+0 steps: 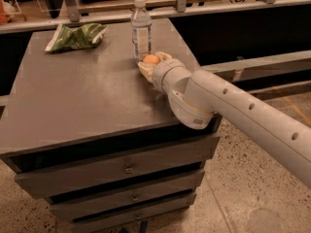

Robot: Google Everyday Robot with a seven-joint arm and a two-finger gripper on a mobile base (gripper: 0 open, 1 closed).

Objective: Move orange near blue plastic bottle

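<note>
The orange [150,59] is a small round fruit between the pale fingers of my gripper [151,63], low over the grey cabinet top [87,96]. The blue plastic bottle [141,30], clear with a white cap and pale label, stands upright just behind and left of the orange, almost touching it. My white arm [228,110] reaches in from the lower right. The gripper is opening around the orange.
A green snack bag [75,37] lies at the cabinet's far left corner. The cabinet has several drawers [126,169] below. Dark shelving and rails [243,13] run behind. Speckled floor lies to the right.
</note>
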